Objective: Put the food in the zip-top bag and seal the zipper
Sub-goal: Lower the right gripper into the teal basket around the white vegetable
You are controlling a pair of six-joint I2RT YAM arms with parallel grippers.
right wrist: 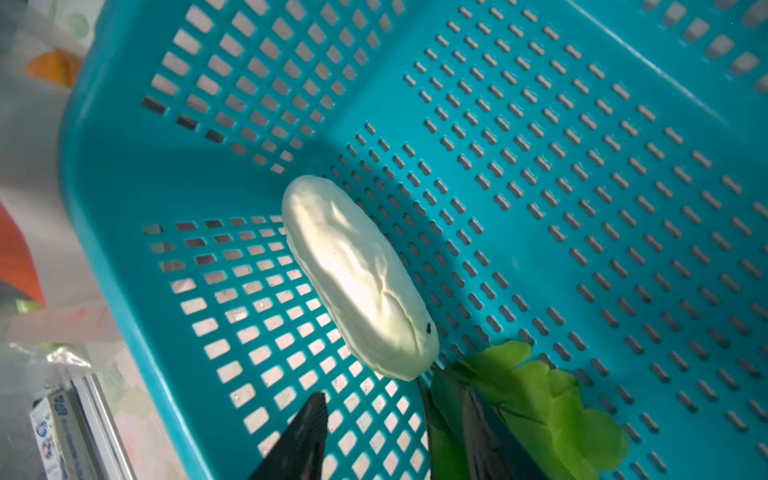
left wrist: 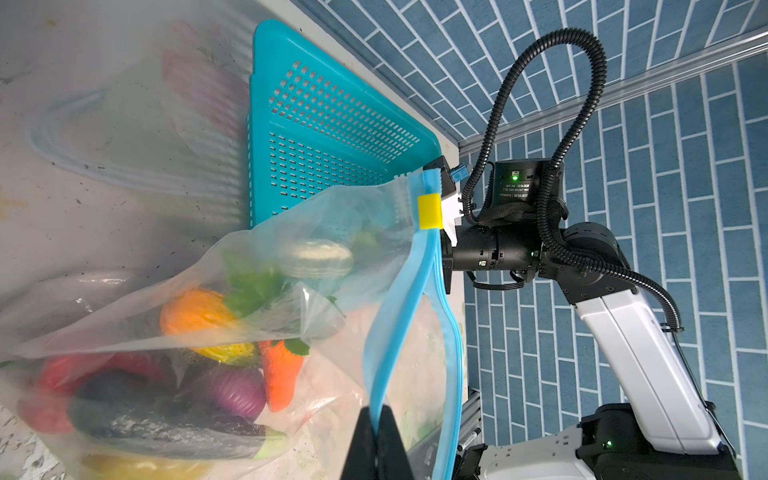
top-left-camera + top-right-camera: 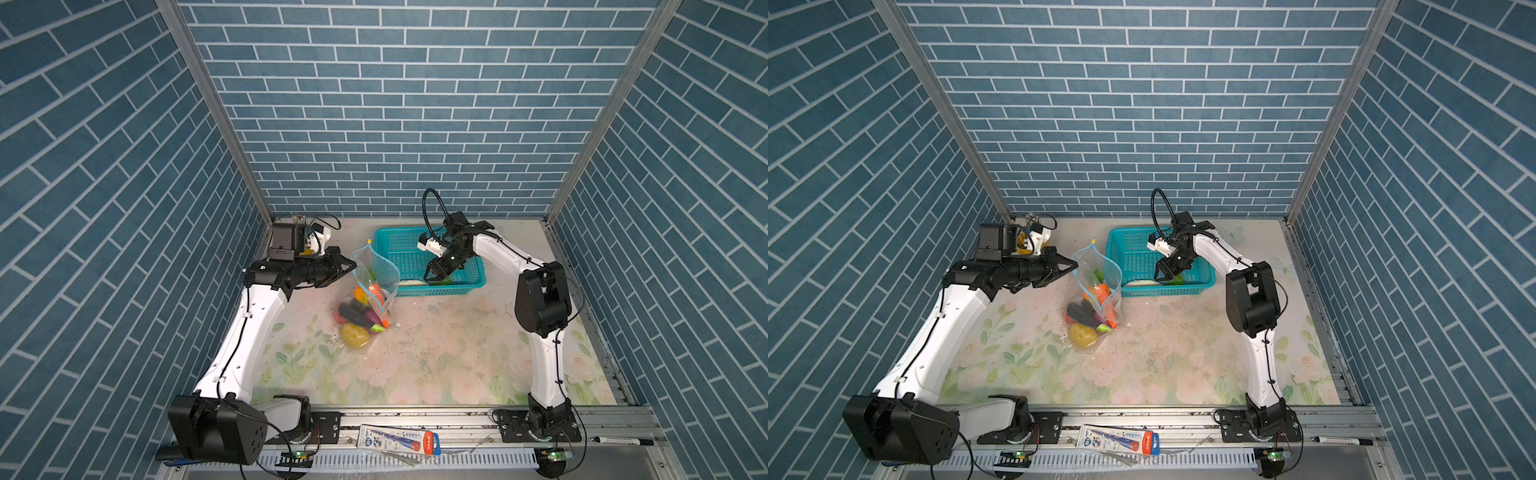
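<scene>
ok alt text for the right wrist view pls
A white radish lies on the floor of a teal perforated basket, with a green leafy piece at one end. The right pincer stands open close to them, one dark finger across the leaf, holding nothing.

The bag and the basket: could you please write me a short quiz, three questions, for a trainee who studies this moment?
1. True or false: the left gripper is shut on the zipper of the zip-top bag.
2. Which food lies in the teal basket? A) a tomato B) the white radish C) a banana
3. Fill in the gap: the right gripper hangs over the basket floor with its jaws ____.
Key: 1 true; 2 B; 3 open.
</scene>
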